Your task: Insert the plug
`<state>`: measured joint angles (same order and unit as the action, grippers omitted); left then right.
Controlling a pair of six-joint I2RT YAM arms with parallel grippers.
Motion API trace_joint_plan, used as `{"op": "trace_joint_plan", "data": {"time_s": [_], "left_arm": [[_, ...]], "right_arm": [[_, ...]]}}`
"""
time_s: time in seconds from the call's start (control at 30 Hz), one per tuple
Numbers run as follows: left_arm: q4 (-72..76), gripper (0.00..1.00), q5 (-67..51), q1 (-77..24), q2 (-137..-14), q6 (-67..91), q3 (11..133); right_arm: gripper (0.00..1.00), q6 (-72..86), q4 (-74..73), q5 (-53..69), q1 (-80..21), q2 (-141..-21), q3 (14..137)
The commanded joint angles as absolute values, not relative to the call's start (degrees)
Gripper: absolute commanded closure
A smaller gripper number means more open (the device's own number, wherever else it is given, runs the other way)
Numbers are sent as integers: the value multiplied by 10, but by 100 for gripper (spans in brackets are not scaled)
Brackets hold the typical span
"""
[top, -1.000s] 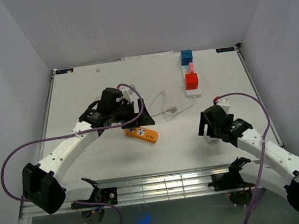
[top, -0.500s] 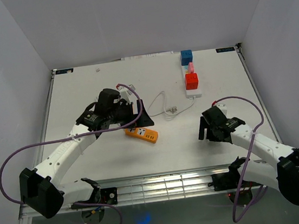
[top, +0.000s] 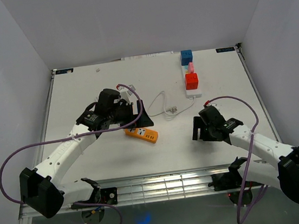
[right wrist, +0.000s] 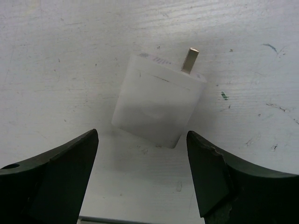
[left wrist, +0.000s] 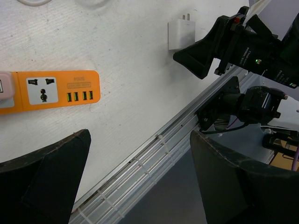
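Orange power strip (top: 141,135) lies mid-worktop (top: 81,87), just near of the wide-open left gripper (top: 141,116). From the left wrist, the white plug (left wrist: 180,35) lies to the strip's right. From the right wrist, the right gripper (right wrist: 142,149) is open, straddling the plug without touching it.

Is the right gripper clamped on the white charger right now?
No, the white charger lies on the table between the open jaws of the right gripper, not clamped.
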<state>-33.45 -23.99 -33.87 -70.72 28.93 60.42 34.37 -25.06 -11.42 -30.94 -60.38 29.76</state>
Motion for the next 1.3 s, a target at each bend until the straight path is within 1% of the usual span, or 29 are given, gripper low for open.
{"op": "trace_joint_plan", "data": {"time_s": [0.0,0.33,0.4,0.47,0.5,0.53,0.6,0.63,0.7,0.87,1.03,1.13,1.17,1.23,1.27], "left_arm": [[-343,2,-237,-337,-704,283,607],[-339,2,-205,-337,-705,280,603],[-337,2,-201,-338,-704,279,601],[-335,2,-201,-337,-702,278,602],[-335,2,-201,-337,-701,276,602],[-334,2,-202,-338,-701,274,602],[-330,2,-205,-338,-700,272,601],[-329,2,-211,-337,-700,270,599],[-316,2,-221,-337,-698,262,593],[-230,2,-243,-343,-660,252,542],[-91,2,-254,-359,-621,310,463],[-49,2,-208,-384,-617,336,450],[-37,2,-172,-405,-620,335,450],[-19,2,-138,-429,-627,331,450],[-6,2,-126,-454,-635,330,446]], "right_arm": [[18,348,-243,-143,-312,-615,319],[18,384,-213,-199,-312,-666,339],[19,383,-207,-202,-311,-674,344],[25,379,-211,-210,-312,-684,351],[31,376,-212,-212,-312,-685,351],[34,374,-213,-214,-312,-685,352],[48,370,-214,-214,-312,-681,352],[50,369,-214,-209,-312,-676,351],[58,369,-214,-205,-311,-669,352],[59,377,-212,-164,-311,-643,373],[59,432,-200,-108,-312,-623,415],[62,493,-187,-98,-311,-608,431],[63,514,-195,-101,-312,-606,448],[72,554,-201,-99,-312,-606,464],[72,596,-206,-98,-311,-606,479]]}}
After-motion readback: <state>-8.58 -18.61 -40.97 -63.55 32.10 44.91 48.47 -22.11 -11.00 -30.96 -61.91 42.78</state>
